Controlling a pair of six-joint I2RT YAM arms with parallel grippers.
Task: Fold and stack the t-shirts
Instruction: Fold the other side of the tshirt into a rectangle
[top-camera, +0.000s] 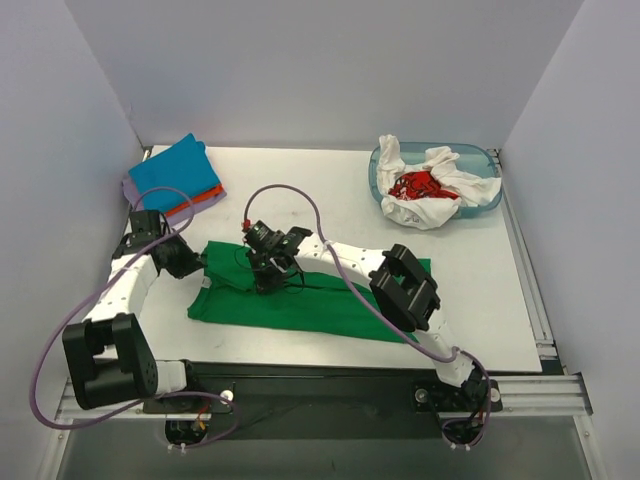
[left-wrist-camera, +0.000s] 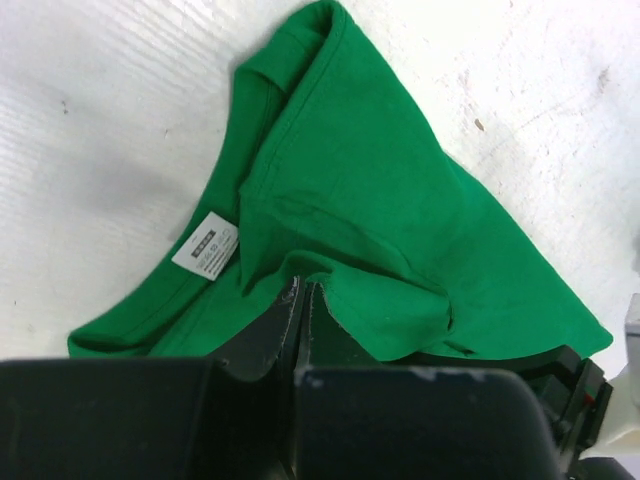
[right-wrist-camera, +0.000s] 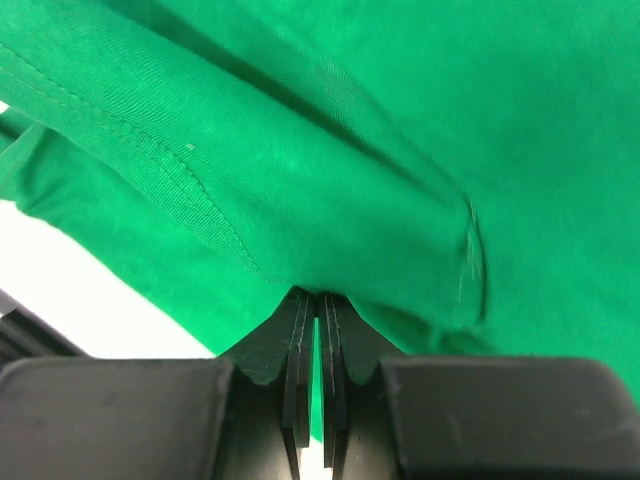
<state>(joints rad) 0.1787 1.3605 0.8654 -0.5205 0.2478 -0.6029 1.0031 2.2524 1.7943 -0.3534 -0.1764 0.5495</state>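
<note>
The right gripper (right-wrist-camera: 318, 300) is clamped on a fold of the green t-shirt (top-camera: 330, 305), and its arm reaches low across the cloth from the near right corner. The left gripper (left-wrist-camera: 302, 300) pinches the shirt's left end near the collar label. The shirt lies along the near edge of the tabletop (top-camera: 300, 190). A folded stack (top-camera: 172, 172) sits in the far left corner. In the far right corner a tub (top-camera: 488, 165) holds a white shirt (top-camera: 440, 210) and a red shirt (top-camera: 415, 185).

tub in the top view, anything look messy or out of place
Yes: the white shirt lies crumpled in the tub, spilling over its rim, with the red shirt bunched on top.
</note>
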